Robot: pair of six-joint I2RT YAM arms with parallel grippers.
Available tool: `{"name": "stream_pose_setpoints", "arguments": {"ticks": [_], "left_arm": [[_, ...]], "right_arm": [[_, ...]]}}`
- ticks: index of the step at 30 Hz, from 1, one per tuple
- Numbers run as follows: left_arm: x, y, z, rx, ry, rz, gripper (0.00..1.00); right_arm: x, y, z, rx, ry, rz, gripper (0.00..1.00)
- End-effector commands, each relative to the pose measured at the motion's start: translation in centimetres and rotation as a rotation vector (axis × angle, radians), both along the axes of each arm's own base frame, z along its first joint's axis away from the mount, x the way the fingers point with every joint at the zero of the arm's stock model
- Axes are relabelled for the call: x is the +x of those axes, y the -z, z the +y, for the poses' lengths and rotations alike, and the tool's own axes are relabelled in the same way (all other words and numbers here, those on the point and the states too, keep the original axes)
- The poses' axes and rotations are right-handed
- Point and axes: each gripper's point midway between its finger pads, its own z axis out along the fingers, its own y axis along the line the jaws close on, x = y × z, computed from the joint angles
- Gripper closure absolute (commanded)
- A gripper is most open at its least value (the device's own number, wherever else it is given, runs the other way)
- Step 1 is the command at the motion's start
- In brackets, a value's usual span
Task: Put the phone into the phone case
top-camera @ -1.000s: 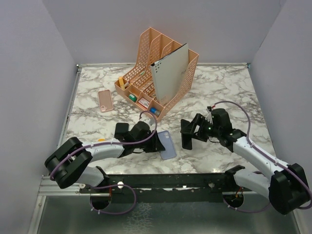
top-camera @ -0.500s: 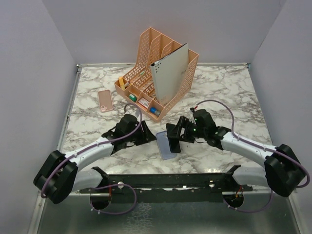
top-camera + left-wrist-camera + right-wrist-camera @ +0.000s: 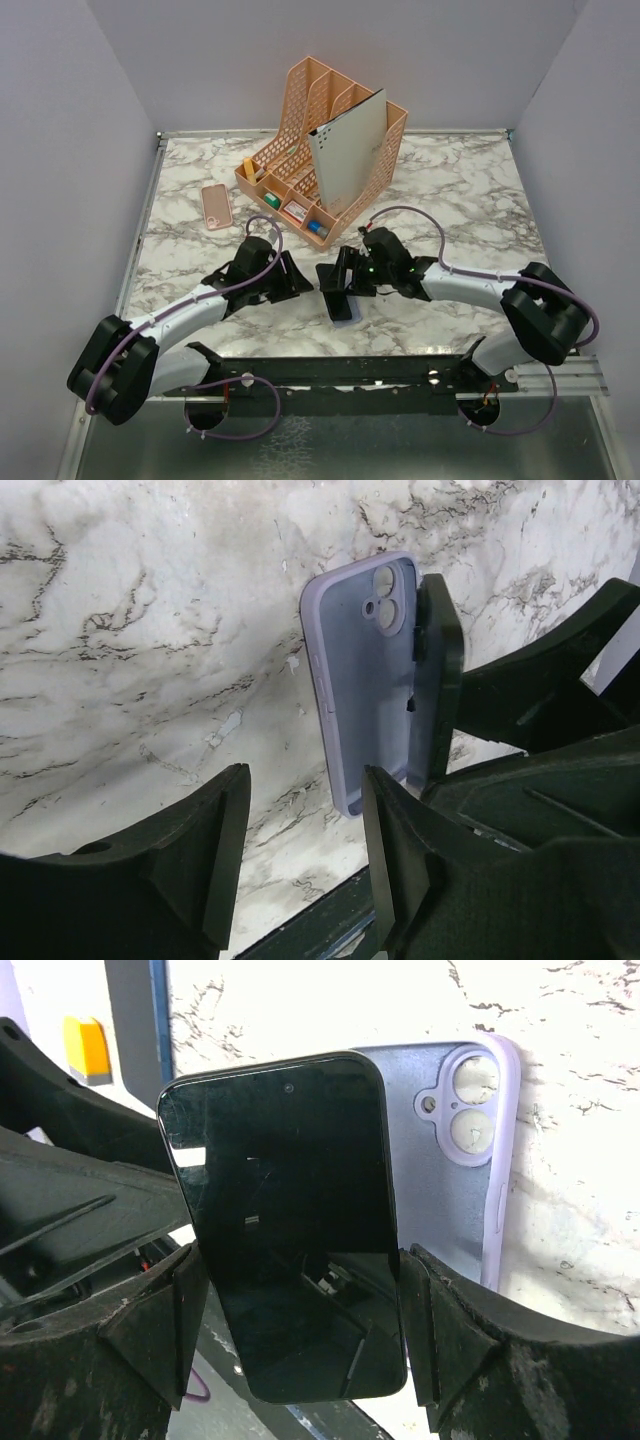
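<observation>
Phone (image 3: 290, 1220): black, clamped by its long edges in the right hand (image 3: 300, 1335), over the case, near the table's (image 3: 450, 190) middle.
Case (image 3: 360, 690): lavender, flat on the table.
Left hand (image 3: 300, 850): fingers apart, empty, just left of the case.

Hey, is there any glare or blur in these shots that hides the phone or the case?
Right wrist view: the phone screen mirrors dim shapes without harsh glare; the lilac case behind it is sharp. Left wrist view: the case is crisp, the dark near fingers slightly soft. Top view: even light, faint shadows under the arms, nothing washed out.
</observation>
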Motion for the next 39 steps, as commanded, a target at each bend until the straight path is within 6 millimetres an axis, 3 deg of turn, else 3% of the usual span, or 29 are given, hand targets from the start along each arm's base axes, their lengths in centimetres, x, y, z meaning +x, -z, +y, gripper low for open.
{"name": "stream_pose_setpoints", "arguments": {"ticks": [1,18,39], "left_arm": [[-0.5,0.0,0.0,-0.012,0.024,0.004,0.46],[-0.6,0.2,0.0,-0.012,0.025,0.009,0.46],[-0.6,-0.1,0.0,-0.021,0.021,0.004,0.46]], "right_arm": [[1.1,-0.5,1.1,0.0,-0.007,-0.058,0.54],[0.6,1.4,-0.2,-0.126,-0.029,-0.033,0.49],[0.2,1.5,-0.3,-0.193,-0.041,-0.032,0.3]]}}
